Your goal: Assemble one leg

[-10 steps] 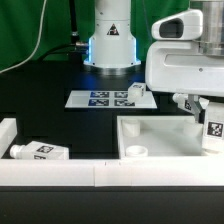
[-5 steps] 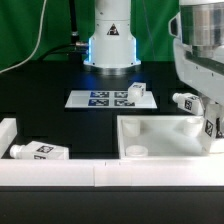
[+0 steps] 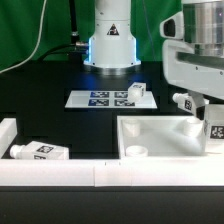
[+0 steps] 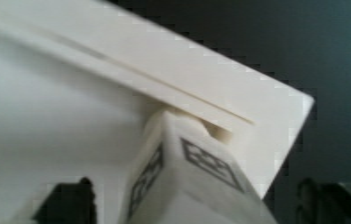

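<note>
Lying on its side at the exterior view's far left, one tagged leg (image 3: pixel 38 151) is resting on the black desk (image 3: pixel 40 105), tucked beside a raised white block (image 3: pixel 8 131) at the desk's front corner. Moving rightward, the marker board (image 3: pixel 100 98) is sitting flat near the middle, in front of the arm's base (image 3: pixel 111 45), and a small white tagged cube (image 3: pixel 137 92) is standing at the board's right end. Further right, the large white tabletop (image 3: pixel 160 133) is lying like a shallow tray with raised walls, a round socket (image 3: pixel 137 151) showing in its near-left corner. Just beyond its far-right corner, another leg (image 3: pixel 187 101) is lying on the desk. At the far right, the arm's white body is hanging over the tabletop, and the fingers (image 3: pixel 213 131) are loosening around a tagged leg at the tray's right side. In the wrist view, that leg (image 4: pixel 182 165) is sitting upright between the two dark fingers (image 4: pixel 69 200), its top end pressing against the tabletop's (image 4: pixel 83 110) corner region; whether it is seated in a socket cannot be told.
</note>
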Robot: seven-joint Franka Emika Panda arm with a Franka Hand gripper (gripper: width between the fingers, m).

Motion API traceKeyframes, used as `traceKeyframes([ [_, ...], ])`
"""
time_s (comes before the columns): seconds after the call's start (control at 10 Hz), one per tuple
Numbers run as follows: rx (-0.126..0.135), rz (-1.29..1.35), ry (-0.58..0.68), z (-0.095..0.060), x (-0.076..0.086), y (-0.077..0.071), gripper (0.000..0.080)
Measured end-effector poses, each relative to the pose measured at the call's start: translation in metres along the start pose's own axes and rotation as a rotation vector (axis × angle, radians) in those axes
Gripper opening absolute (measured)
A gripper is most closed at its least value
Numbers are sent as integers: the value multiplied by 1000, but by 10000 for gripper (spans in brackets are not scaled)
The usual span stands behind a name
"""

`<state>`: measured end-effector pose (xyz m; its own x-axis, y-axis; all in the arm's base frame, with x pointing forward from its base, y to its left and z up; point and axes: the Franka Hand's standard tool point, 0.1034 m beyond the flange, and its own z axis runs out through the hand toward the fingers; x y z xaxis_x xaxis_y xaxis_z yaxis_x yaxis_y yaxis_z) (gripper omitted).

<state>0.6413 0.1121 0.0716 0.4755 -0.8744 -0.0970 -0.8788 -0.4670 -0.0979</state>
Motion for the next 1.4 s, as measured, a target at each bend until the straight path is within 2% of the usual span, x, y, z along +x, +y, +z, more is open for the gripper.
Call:
traceKeyframes([
  [0.1,-19,-148,-9,2,-5,3,626],
  [0.2,-13,-209,0,2,-5,2,642],
  [0.5,-19,-438,5,2,-2,4,648],
  [0.6,-52,-662,27,-1,4,2,649],
  [0.7,-50,-770,34,-4,10,-2,649],
  [0.9,-48,-673,33,-2,9,-1,649],
  [1.0,-46,-601,34,-2,9,-1,521],
  [1.1,-45,-525,35,-2,9,-1,335],
  [1.2,-43,-459,36,-2,9,-1,285],
  [1.4,-42,-359,39,-2,9,-1,285],
])
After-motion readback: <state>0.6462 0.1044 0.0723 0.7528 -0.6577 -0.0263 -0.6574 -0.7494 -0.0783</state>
